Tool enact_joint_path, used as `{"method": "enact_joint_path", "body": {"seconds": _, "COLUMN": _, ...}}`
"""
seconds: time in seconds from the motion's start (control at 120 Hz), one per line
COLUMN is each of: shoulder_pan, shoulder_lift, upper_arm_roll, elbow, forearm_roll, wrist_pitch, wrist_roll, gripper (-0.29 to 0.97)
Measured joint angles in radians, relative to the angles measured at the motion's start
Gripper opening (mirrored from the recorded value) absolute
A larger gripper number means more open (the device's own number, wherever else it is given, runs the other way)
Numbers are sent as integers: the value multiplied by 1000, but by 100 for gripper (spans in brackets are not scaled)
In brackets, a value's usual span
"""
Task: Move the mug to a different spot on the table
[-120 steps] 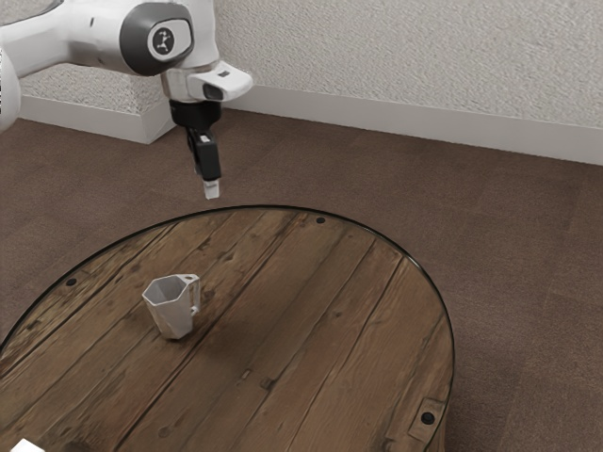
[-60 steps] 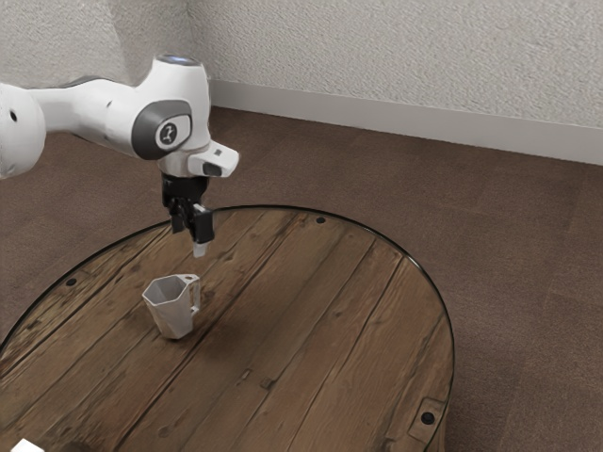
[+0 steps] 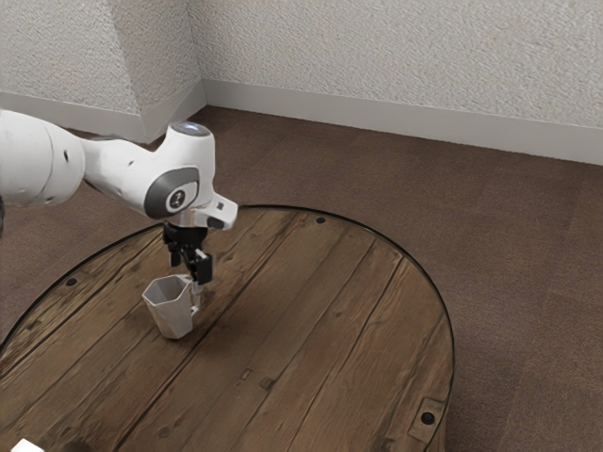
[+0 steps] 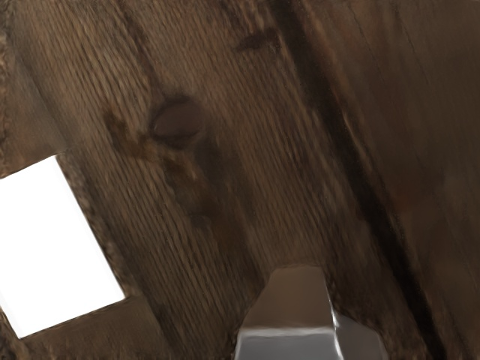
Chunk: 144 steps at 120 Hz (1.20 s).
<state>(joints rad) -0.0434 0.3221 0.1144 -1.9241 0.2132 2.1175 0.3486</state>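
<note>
while the brown carpeted floor [image 3: 490,207] runs back to the pale textured wall [image 3: 424,47], the round dark wooden plank table [image 3: 320,320] with its thin black rim is seen across the lower part of the exterior view. the white robot arm [image 3: 122,174] is brought in from the exterior view's left and bent down over the tabletop. the small grey-white faceted mug [image 3: 171,309] is found upright on the planks, toward the exterior view's left side of the table, its handle turned to the exterior view's right. the black two-finger gripper [image 3: 198,282] is pointed down right at the mug's rim on the handle side, and whether it is open or closed cannot be told. in the wrist view the mug is caught just under the hand. a dark knot [image 4: 176,120] is shown in the wood beyond it, and a flat white rectangle [image 4: 52,247] is seen lying on the planks nearby.
</note>
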Motion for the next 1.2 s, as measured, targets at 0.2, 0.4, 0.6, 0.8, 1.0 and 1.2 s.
{"method": "enact_joint_path", "body": {"seconds": 0.2, "shoulder_pan": 5, "shoulder_lift": 50, "upper_arm_roll": -1, "elbow": 16, "forearm_roll": -47, "wrist_pitch": 35, "wrist_roll": 2, "gripper": 68}}
{"method": "enact_joint_path", "body": {"seconds": 0.4, "shoulder_pan": 12, "shoulder_lift": 90, "upper_arm_roll": 0, "elbow": 37, "forearm_roll": -122, "wrist_pitch": 48, "wrist_roll": 0, "gripper": 68}}
{"method": "enact_joint_path", "body": {"seconds": 0.6, "shoulder_pan": 31, "shoulder_lift": 102, "upper_arm_roll": 1, "elbow": 31, "forearm_roll": -114, "wrist_pitch": 52, "wrist_roll": 0, "gripper": 68}}
{"method": "enact_joint_path", "body": {"seconds": 0.8, "shoulder_pan": 37, "shoulder_lift": 115, "upper_arm_roll": 1, "elbow": 31, "forearm_roll": -102, "wrist_pitch": 54, "wrist_roll": -1, "gripper": 40}}
{"method": "enact_joint_path", "body": {"seconds": 1.0, "shoulder_pan": 29, "shoulder_lift": 108, "upper_arm_roll": 1, "elbow": 32, "forearm_roll": -67, "wrist_pitch": 45, "wrist_roll": -6, "gripper": 12}}
{"method": "enact_joint_path", "body": {"seconds": 1.2, "shoulder_pan": 24, "shoulder_lift": 74, "upper_arm_roll": 3, "elbow": 42, "forearm_roll": -43, "wrist_pitch": -82, "wrist_roll": -64, "gripper": 4}}
